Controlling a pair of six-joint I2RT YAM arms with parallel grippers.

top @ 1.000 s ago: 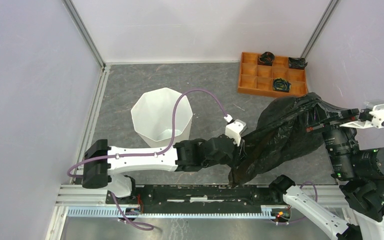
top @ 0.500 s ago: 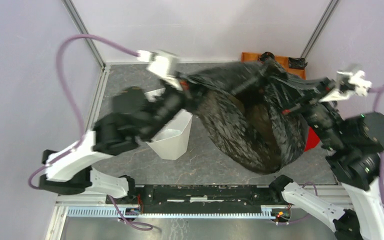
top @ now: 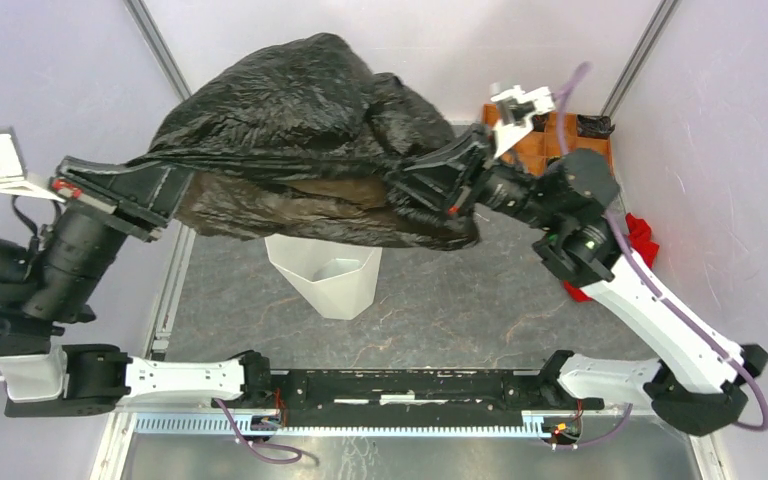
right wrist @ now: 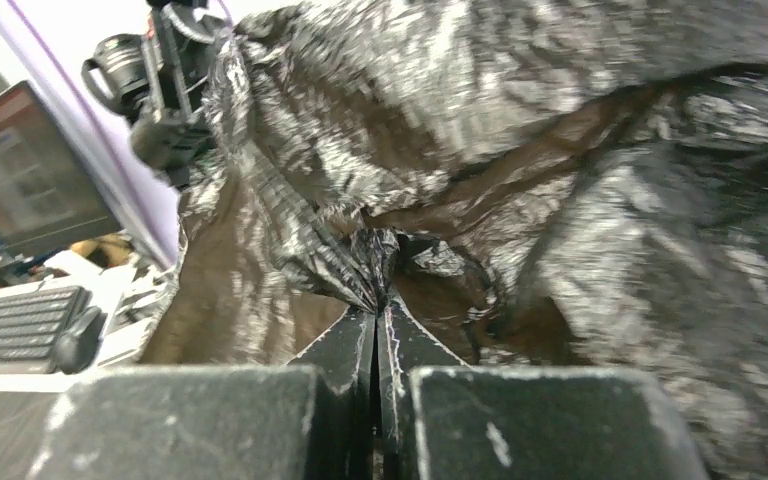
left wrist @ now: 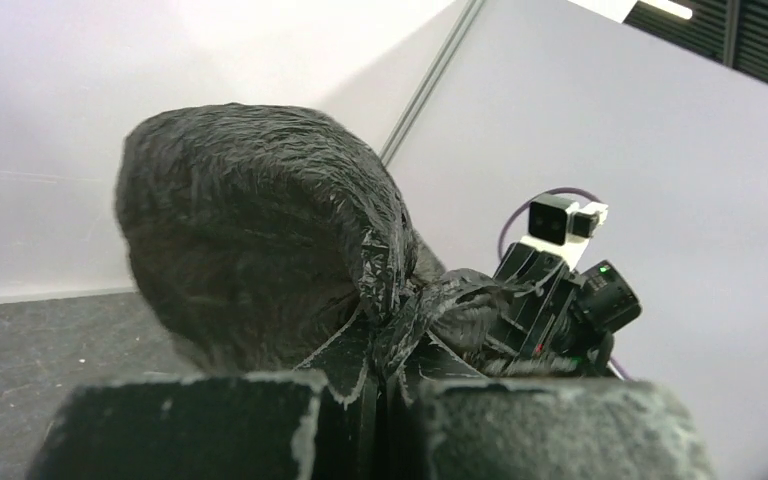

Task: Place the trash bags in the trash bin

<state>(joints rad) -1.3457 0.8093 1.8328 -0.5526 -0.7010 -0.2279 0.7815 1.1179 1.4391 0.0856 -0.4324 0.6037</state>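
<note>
Your left hand and right hand clamp the wrinkly, glossy trash bags, stretched crosswise. Below stands the white faceted trash bin.

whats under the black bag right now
The white bin stands on the table below the trash bag, which hangs in the air above it. Only the bin's near wall and part of its opening show. The bag covers its far rim.
</note>
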